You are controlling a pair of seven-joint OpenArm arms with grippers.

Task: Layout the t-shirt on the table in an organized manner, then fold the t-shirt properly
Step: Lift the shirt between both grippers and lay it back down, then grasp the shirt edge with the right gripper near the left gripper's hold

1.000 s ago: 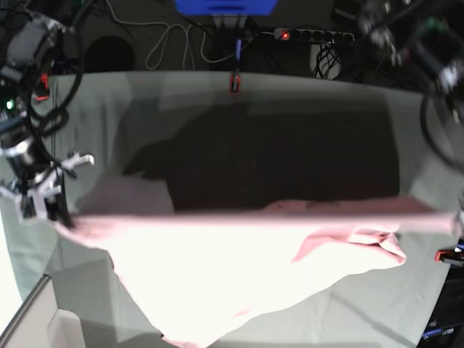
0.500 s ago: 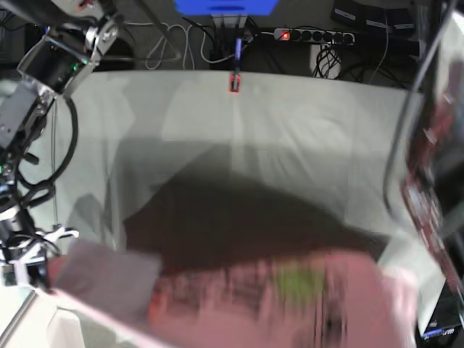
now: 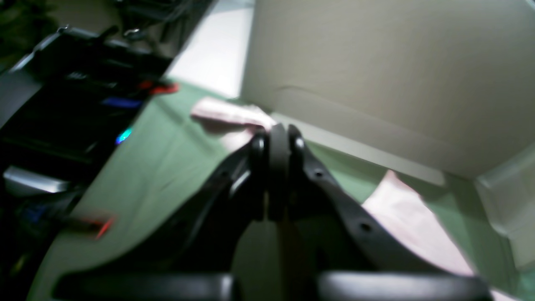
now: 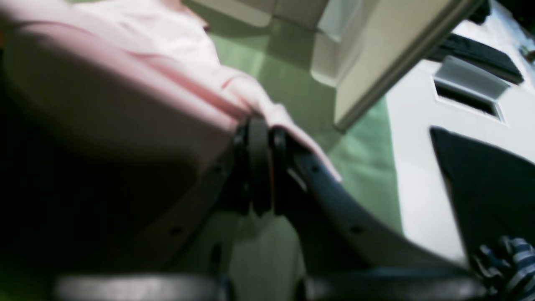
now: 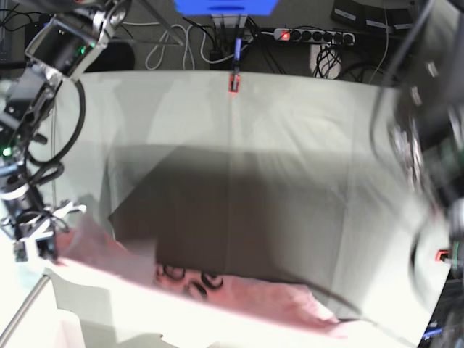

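Pink cotton fills our near edge: the t-shirt (image 5: 239, 297) hangs as a low, stretched band above the front of the table (image 5: 290, 145), pale pink, creased, with a dark shadow on the cloth behind it. Black lettering shows on it, a few curled strokes left of the band's middle, too blurred for us to read.

Our right gripper (image 4: 261, 129) has its fingers clenched on a bunched fold of the shirt; the fabric spreads away from the fingertips to the upper left of that wrist view and a strip drapes over one finger. Our left gripper (image 3: 278, 138) is pressed closed too, with pink fabric just beyond its fingertips and more beside its finger, but we cannot tell whether cloth sits between the pads. A red-and-black clamp (image 5: 233, 82) sits at the far table edge.
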